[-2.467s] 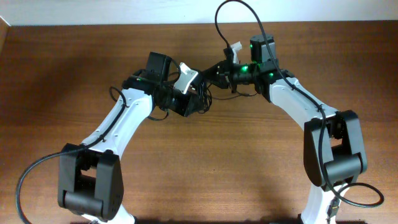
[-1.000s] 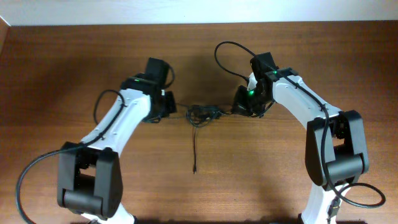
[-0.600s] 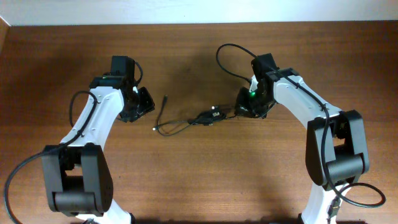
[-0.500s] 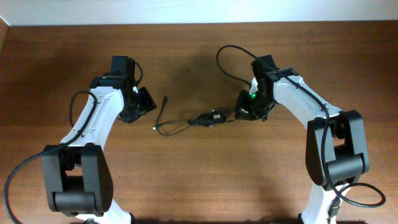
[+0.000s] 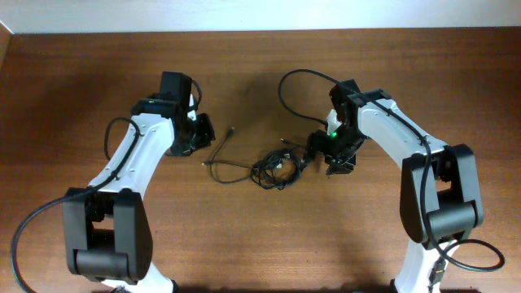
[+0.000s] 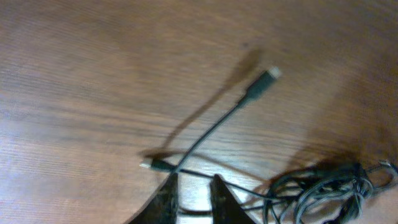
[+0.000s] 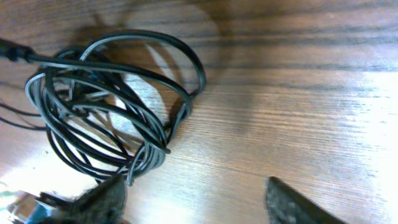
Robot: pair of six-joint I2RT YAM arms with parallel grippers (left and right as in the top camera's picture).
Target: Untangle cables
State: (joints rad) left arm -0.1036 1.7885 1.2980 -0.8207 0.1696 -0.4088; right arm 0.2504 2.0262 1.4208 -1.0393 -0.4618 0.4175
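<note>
While both claws stand apart and empty, the cables (image 5: 275, 167) lie mid-frame in the overhead view as a knotted coil (image 7: 112, 112) with loose ends trailing left. A good move, I judge, is for the right claw (image 7: 196, 202) to pin the coil while the left claw (image 6: 193, 202) draws the plug end (image 6: 264, 79) out slowly. The wooden table (image 5: 244, 236) is smooth, and a pale wall (image 5: 244, 15) runs along the top edge.

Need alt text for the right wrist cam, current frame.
A tangled coil of thin black cables lies on the wooden table, left of centre. The right gripper is open at the bottom edge, its blurred fingers wide apart with nothing between them.
</note>
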